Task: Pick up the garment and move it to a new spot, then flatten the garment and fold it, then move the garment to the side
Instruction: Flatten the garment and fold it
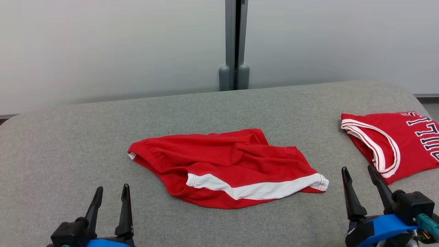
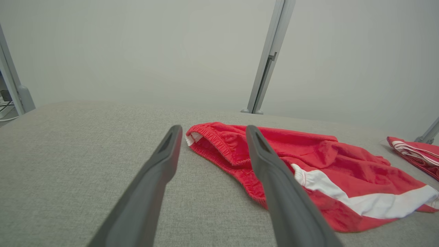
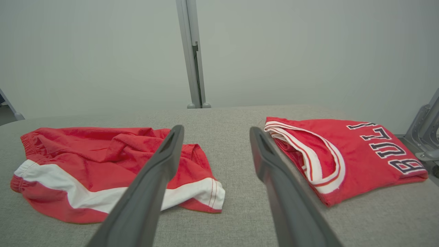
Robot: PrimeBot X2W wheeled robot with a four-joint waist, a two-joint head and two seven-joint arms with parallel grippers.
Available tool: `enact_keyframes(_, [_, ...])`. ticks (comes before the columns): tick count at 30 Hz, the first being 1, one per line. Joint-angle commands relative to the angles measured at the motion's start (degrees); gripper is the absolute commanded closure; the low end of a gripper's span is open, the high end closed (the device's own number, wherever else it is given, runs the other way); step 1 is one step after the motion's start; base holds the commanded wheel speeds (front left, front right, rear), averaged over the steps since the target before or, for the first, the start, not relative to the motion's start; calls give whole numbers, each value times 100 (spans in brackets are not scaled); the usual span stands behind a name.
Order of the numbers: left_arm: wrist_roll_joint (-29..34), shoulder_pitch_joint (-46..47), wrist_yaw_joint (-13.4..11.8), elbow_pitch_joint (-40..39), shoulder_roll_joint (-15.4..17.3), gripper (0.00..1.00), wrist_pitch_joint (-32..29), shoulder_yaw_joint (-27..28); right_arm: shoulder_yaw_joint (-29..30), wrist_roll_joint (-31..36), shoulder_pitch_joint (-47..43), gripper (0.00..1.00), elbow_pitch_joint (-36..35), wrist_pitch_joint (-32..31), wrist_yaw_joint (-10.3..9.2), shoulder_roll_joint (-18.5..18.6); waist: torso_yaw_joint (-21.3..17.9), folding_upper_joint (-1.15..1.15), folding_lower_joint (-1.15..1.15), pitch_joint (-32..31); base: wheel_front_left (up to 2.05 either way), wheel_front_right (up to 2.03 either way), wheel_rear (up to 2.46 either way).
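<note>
Your left gripper (image 1: 113,187): fingers wide, empty, apparently staged for pickup. Between both pairs of fingers, just beyond the tips, the red shorts (image 1: 223,164) lie crumpled on the counter (image 1: 68,137). Long axis left-right, waistband toward the left fingers. Right gripper (image 1: 357,168): fingers wide, empty. Folded jersey (image 1: 401,144) just beyond them, likely set aside.

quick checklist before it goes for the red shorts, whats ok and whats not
1. Left end effector open and empty: ok.
2. Right end effector open and empty: ok.
3. Shorts in full view on the table, nothing on top: ok.
4. Shorts lying flat: not ok, crumpled with folds.
5. Jersey apart from the shorts: ok, bare table between them.
6. Nothing hidden under the shorts: cannot tell.
</note>
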State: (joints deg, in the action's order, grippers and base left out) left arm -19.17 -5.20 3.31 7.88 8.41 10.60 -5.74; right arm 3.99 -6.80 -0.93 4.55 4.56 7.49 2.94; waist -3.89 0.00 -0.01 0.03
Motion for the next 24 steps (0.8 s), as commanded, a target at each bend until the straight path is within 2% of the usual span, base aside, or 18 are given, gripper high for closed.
enact_keyframes(1, [-12, -30, -22, 9, 17, 0, -13, -5, 0, -62, -69, 0, -26, -4, 1, -6, -1, 0, 1, -1, 0, 0, 0])
enact_keyframes(17, [-28, 128, -1, 49, 37, 0, 47, -137, -30, -172, -23, 0, -108, 5, 1, -7, -9, 0, 1, 89, 0, 0, 0])
enact_keyframes(24, [-47, 342, 73, 64, 43, 0, -112, -296, -34, -158, 37, 0, -108, 22, 1, -7, -17, 0, 1, 164, 0, 0, 0])
